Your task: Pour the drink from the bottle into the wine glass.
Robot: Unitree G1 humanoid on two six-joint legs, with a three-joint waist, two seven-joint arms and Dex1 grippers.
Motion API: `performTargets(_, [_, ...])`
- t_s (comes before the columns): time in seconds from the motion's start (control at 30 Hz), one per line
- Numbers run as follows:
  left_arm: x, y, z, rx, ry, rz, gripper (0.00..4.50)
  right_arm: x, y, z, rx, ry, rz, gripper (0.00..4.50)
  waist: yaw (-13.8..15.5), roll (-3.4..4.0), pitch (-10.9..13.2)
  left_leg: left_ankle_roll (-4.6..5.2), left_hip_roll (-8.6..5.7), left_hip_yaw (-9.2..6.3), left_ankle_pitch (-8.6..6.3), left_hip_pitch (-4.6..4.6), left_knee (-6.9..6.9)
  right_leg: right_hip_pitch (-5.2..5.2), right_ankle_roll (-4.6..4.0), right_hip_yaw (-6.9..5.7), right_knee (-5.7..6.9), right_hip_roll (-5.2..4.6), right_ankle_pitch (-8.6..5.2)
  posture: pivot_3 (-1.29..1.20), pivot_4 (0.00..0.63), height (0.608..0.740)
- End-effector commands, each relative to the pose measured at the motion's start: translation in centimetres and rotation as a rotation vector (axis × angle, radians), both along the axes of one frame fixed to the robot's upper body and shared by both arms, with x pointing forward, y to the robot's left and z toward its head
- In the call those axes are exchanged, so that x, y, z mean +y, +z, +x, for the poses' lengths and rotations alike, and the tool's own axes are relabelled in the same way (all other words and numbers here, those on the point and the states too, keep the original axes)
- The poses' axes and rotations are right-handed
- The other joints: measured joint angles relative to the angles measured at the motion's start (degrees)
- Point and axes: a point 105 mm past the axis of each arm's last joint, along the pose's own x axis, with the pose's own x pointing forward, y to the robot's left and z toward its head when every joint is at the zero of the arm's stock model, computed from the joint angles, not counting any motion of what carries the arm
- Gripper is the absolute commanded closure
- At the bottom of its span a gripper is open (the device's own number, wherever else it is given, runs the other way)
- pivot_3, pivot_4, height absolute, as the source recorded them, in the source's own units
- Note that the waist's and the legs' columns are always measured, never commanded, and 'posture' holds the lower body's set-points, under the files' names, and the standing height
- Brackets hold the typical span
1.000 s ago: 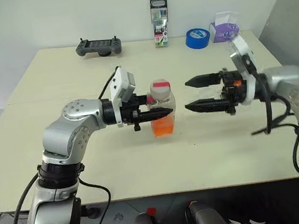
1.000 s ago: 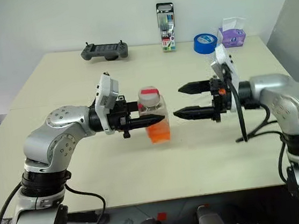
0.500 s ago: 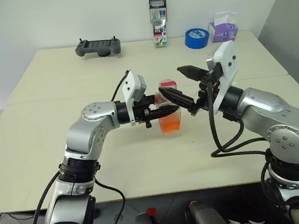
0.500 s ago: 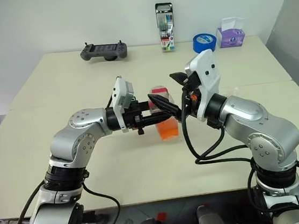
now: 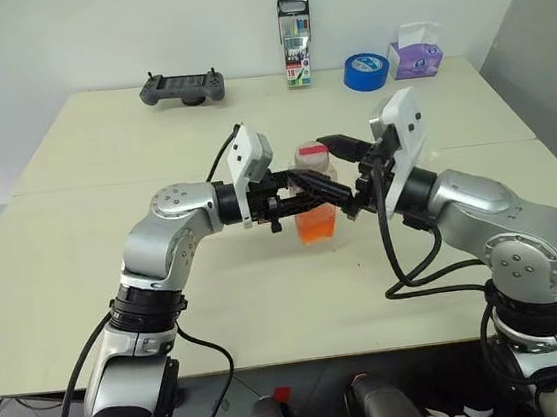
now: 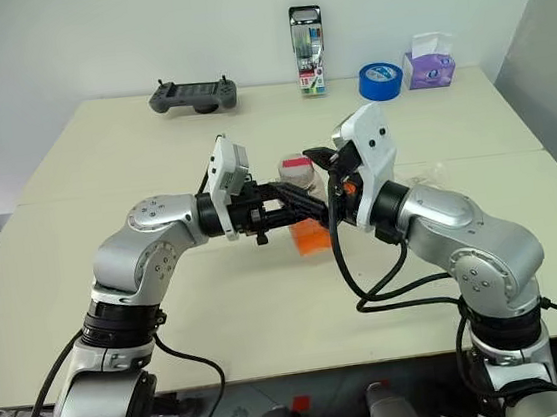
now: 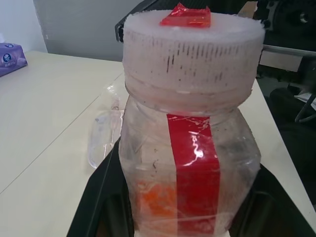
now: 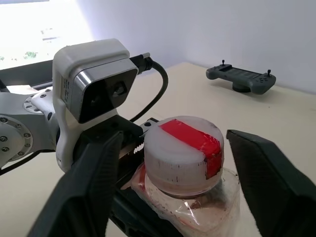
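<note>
Bottle (image 5: 314,196) mid-surface (image 5: 110,228), hemmed both sides: left hand (image 5: 309,191) clamped on body from left, right hand (image 5: 330,170) at cap (image 8: 183,153) from right, fingers (image 8: 91,187) either side of cap, not touching. Wine glass (image 7: 102,140) lies on its side beyond bottle, on right. Far behind bottle along back edge: controller (image 5: 182,87), pen pack (image 5: 295,27), tape roll (image 5: 367,71), tissue box (image 5: 416,52). Surface left of bottle and toward front edge bare.
</note>
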Motion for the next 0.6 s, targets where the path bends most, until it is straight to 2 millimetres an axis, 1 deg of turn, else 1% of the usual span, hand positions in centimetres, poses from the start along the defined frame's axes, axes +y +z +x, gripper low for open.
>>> performTargets(0.03, [0.0, 1.3, -0.4, -0.068, -0.013, -0.019, 2.70, 0.4, 1.6, -0.7, -0.066, 0.043, 0.040, 2.29, 0.0, 0.00, 0.0, 0.00, 0.00, 0.00, 0.00, 0.00, 0.00, 0.00, 0.00, 0.00, 0.00, 0.00, 0.00, 0.00, 0.150, 0.740])
performTargets(0.07, [0.1, 1.3, -0.4, -0.067, -0.010, -0.020, 2.70, 0.4, 1.7, -0.7, -0.069, 0.046, 0.043, 2.60, 0.0, 0.00, 0.0, 0.00, 0.00, 0.00, 0.00, 0.00, 0.00, 0.00, 0.00, 0.00, 0.00, 0.00, 0.00, 0.00, 0.150, 0.740])
performTargets(0.23, [0.2, 1.1, -0.9, -0.062, -0.017, -0.015, 2.70, 0.2, 2.3, -0.2, -0.086, 0.057, 0.045, 2.64, 0.0, 0.00, 0.0, 0.00, 0.00, 0.00, 0.00, 0.01, 0.00, 0.00, 0.00, 0.00, 0.00, 0.00, 0.00, 0.00, 0.150, 0.740])
performTargets(0.3, [0.1, 1.1, -1.7, -0.050, -0.049, -0.014, 2.70, 0.1, 2.4, -0.3, -0.117, 0.125, -0.005, 2.64, 0.0, 0.02, 0.0, 0.00, 0.01, -0.01, 0.00, 0.00, 0.00, 0.00, 0.00, -0.02, 0.00, 0.00, 0.00, 0.00, 0.150, 0.740])
performTargets(0.37, [0.0, 1.2, -2.4, -0.038, -0.091, -0.007, 2.70, -0.1, 2.5, -0.7, -0.155, 0.235, -0.073, 2.64, 0.0, 0.02, 0.0, 0.00, 0.01, -0.01, 0.00, -0.01, 0.00, 0.00, 0.00, -0.02, -0.01, -0.01, 0.00, 0.00, 0.150, 0.740])
performTargets(0.4, [0.0, 1.1, -2.9, -0.037, -0.120, 0.005, 2.70, -0.4, 2.0, -0.7, -0.173, 0.327, -0.154, 2.64, 0.0, 0.02, 0.0, 0.00, -0.02, 0.01, 0.00, -0.01, 0.01, 0.00, 0.00, -0.02, -0.04, -0.01, 0.00, 0.00, 0.150, 0.740])
performTargets(0.5, [0.1, 1.1, -3.8, -0.031, -0.183, 0.025, 2.70, -1.7, 1.1, 0.4, -0.141, 0.503, -0.309, 2.64, -0.1, 0.07, 0.1, 0.01, -0.08, 0.06, 0.00, 0.05, 0.03, 0.07, 0.00, -0.02, -0.08, -0.01, 0.00, 0.00, 0.150, 0.740])
performTargets(0.6, [0.2, 1.4, -4.0, -0.037, -0.200, 0.030, 2.70, -2.3, 1.1, 1.6, -0.089, 0.576, -0.354, 2.64, -0.2, 0.07, 0.1, 0.02, -0.03, 0.05, -0.01, 0.15, 0.00, 0.13, 0.00, -0.05, -0.09, 0.05, 0.00, 0.00, 0.150, 0.740])
